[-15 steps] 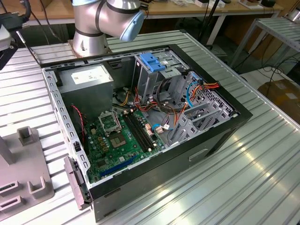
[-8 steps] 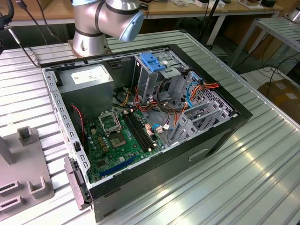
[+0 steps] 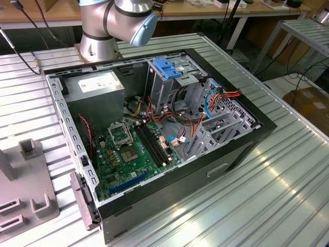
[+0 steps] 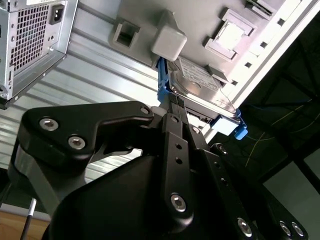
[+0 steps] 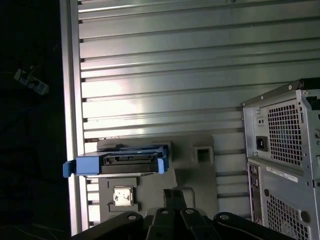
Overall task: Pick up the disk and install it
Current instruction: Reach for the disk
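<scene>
The disk (image 5: 120, 164) is a flat drive with blue side rails, standing on its edge in a grey holder (image 5: 200, 175) on the ribbed metal table. In the second wrist view the disk (image 4: 200, 82) shows its white label, held between the holder's grey blocks. My gripper (image 5: 173, 193) is high above the holder, a little to one side of the disk, with its black fingers together and nothing between them. In the second wrist view the gripper (image 4: 169, 105) has its tips in line with the disk's blue rail.
The open computer case (image 3: 241, 149) lies on the table, with the motherboard, a grey power supply (image 3: 95, 85) and a metal drive cage with a blue latch (image 3: 167, 68). Its rear panel (image 5: 285, 165) stands beside the holder. The grey holder (image 3: 25, 190) is at the exterior view's lower left.
</scene>
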